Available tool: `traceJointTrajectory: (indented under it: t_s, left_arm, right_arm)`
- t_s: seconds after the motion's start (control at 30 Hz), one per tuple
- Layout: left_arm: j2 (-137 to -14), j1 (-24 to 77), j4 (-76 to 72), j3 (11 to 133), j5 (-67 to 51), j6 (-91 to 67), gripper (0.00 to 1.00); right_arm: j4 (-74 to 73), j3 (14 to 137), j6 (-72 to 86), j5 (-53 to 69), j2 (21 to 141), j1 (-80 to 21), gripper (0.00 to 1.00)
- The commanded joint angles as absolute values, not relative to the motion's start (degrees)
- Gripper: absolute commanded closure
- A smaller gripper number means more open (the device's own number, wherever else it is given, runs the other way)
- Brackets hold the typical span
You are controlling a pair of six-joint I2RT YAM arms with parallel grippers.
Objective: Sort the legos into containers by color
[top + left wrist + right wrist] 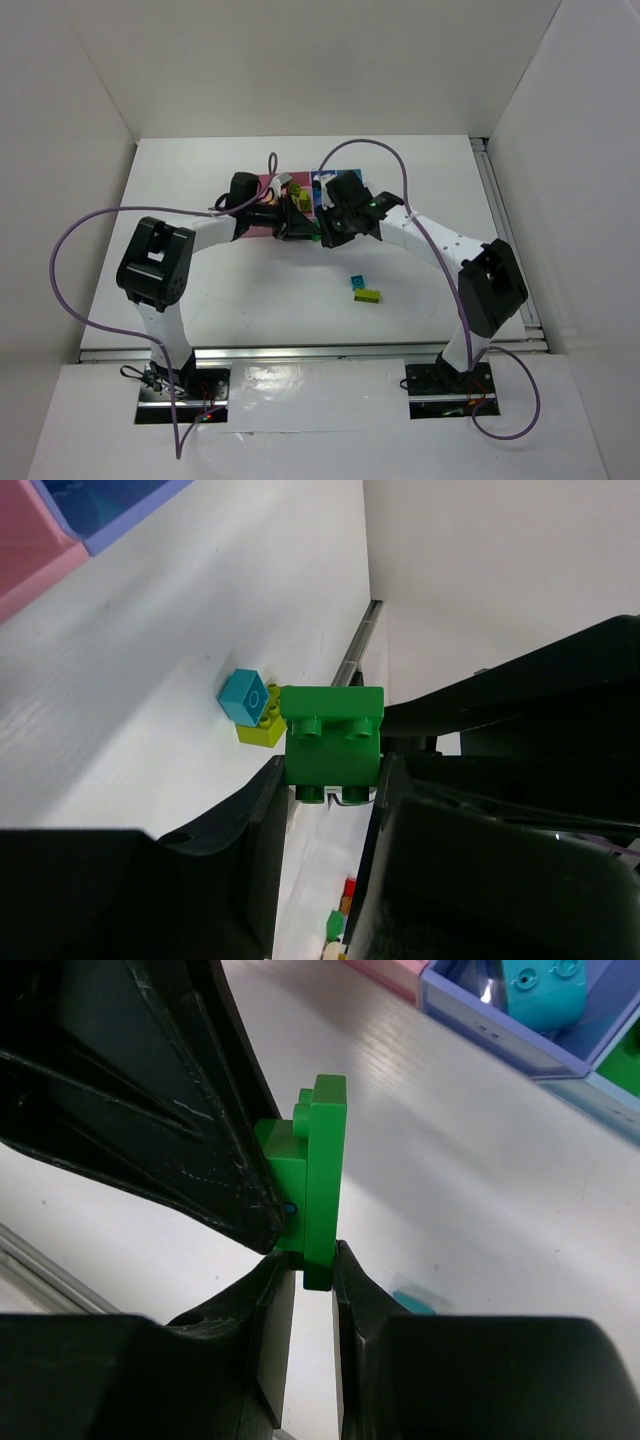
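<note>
A dark green lego (pixel 315 238) hangs above the table just in front of the containers (pixel 300 190). My left gripper (pixel 300 228) is shut on it; in the left wrist view the lego (pixel 330 742) sits between my left gripper's (pixel 332 780) fingertips. My right gripper (pixel 328 236) is shut on its other end; in the right wrist view the lego (pixel 318 1175) stands edge-on in my right gripper (pixel 315 1270), with the left fingers (pixel 200 1110) against it. A cyan lego (pixel 357 282) and a lime lego (pixel 367 295) lie together on the table.
The blue-violet bin (pixel 500 1025) holds a cyan lego (pixel 540 985); the light blue bin (pixel 615 1090) is beside it. The pink bin (pixel 30 565) and blue-violet bin (pixel 120 515) show in the left wrist view. A metal rail (pixel 500 220) runs along the table's right edge.
</note>
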State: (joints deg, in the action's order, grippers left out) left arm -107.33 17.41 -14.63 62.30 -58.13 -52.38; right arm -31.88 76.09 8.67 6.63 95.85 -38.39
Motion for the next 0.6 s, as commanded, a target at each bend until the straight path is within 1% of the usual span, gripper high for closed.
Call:
traceJointTrajectory:
  t_s: [0.0,0.13,0.2,0.47,0.57]
  left_arm:
    - [-109.0,17.8,-12.6,65.5,-59.2,-48.9,1.00]
    - [-109.0,16.6,-12.0,65.6,-59.2,-48.3,1.00]
    - [-108.5,15.5,-11.3,65.6,-58.5,-47.0,1.00]
    - [-105.3,13.2,-8.2,65.0,-57.3,-45.7,1.00]
    - [-104.8,12.7,-7.6,66.2,-57.3,-45.2,1.00]
  right_arm:
    - [-31.8,79.3,9.6,4.9,95.3,-38.4,1.00]
    - [-31.3,77.7,12.2,4.1,94.8,-36.7,1.00]
    - [-28.7,76.2,14.0,4.7,94.1,-35.8,1.00]
    - [-22.2,77.3,19.0,5.9,95.9,-31.5,1.00]
    - [-22.2,78.0,19.6,5.0,97.0,-30.2,1.00]
